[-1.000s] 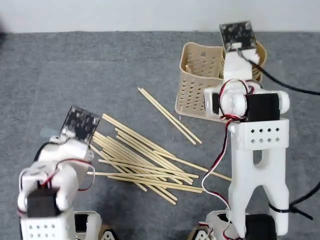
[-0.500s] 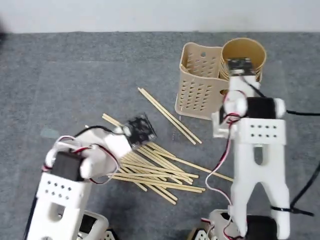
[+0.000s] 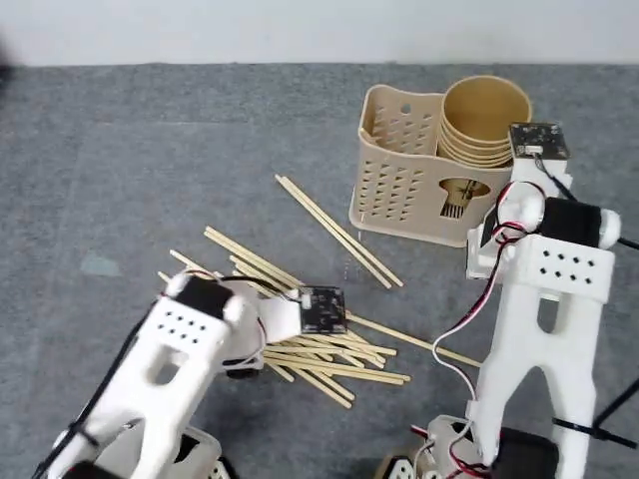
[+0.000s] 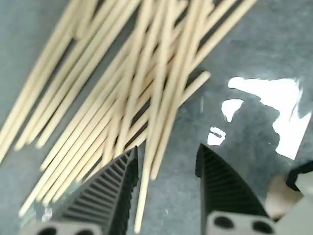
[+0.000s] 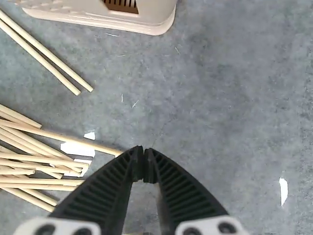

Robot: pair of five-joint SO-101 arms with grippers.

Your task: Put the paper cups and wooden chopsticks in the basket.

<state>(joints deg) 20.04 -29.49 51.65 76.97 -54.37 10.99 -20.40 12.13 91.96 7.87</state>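
Left gripper: my jaws apart, low over the chopsticks.
Right gripper: jaws together, empty.
Tip: straddle a few, then close.

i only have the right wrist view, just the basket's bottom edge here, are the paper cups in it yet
Observer: Yes. The high view shows a stack of paper cups standing in the basket.
Operator: ok and what's happening on the left
Observer: The left tool is open, right above the chopstick pile.
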